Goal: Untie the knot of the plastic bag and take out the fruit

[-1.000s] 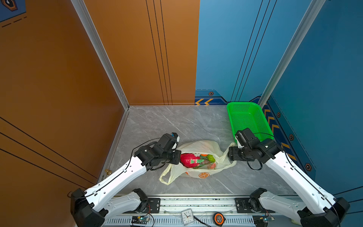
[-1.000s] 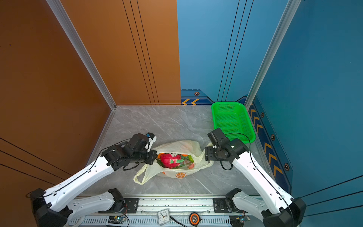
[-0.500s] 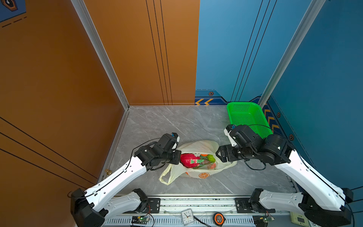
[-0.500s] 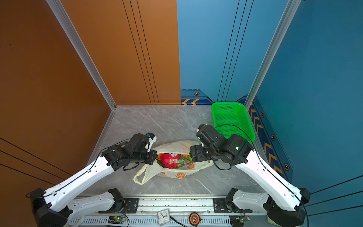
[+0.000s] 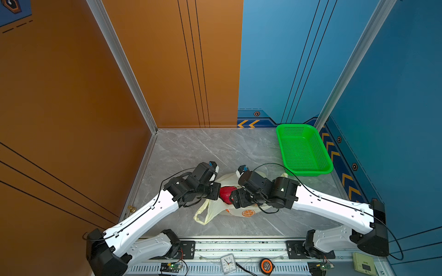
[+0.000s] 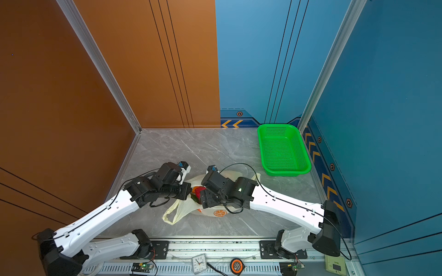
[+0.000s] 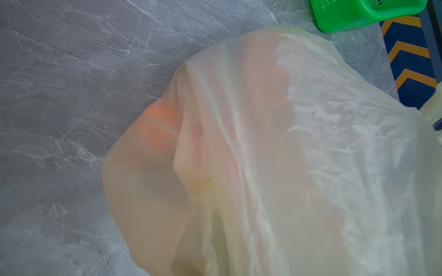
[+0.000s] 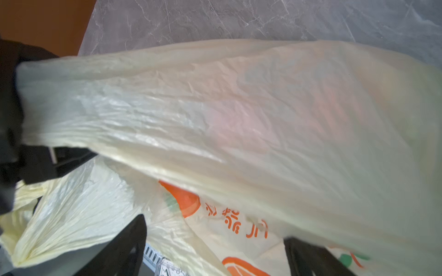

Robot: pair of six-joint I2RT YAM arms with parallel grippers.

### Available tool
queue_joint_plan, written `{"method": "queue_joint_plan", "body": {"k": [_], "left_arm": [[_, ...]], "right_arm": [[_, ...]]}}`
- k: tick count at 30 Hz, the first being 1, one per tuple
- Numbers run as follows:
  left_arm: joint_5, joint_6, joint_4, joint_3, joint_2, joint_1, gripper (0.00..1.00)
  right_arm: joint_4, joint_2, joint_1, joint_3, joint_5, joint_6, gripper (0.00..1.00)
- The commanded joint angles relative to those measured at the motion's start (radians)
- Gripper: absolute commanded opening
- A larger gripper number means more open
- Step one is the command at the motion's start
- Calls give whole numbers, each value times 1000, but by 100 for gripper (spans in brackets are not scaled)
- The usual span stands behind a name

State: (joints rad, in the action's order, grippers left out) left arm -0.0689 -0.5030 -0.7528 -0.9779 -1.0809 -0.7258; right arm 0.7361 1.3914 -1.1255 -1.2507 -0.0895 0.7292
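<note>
Top views both show the grey marble table [image 5: 191,148], with the plastic bag [image 5: 239,211] lying near its front edge between the two arms. The green basket [image 5: 308,171] stands well apart in the far right corner. We see no knot and judge it undone, for the bag's mouth gapes on the fruit [image 5: 226,194], a red dragon fruit foremost. The left gripper [image 5: 216,191] is pressed together on the bag's rim, stretching the film taut. The right gripper [image 8: 212,236] stands spread, its fingers [image 8: 131,239] over loose plastic by the mouth. We see three risks:

- The spread jaws could close on film instead of fruit and drag the bag.
- The thin rim could slip from the left pinch and let the mouth fall shut.
- The two wrists, very close together, could collide.
</note>
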Motion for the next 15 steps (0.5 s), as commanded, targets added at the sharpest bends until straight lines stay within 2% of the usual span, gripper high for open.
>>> {"method": "queue_joint_plan", "body": {"k": [1,8,12,15], "left_arm": [[-22,0,-23,-24,13,-3,0],[-34,-16,-30,33,44,-9,0],[-39,-23,-33,48,44,-21,1],[-19,-25,-34,43,44,-21,0]], "right_arm": [[-148,39,25,36,-121,-27,86],[-363,78,170,90,-297,-82,90],[-389,145,273,27,-255,-135,96],[-310,201,293,-47,-182,-161,98]]}}
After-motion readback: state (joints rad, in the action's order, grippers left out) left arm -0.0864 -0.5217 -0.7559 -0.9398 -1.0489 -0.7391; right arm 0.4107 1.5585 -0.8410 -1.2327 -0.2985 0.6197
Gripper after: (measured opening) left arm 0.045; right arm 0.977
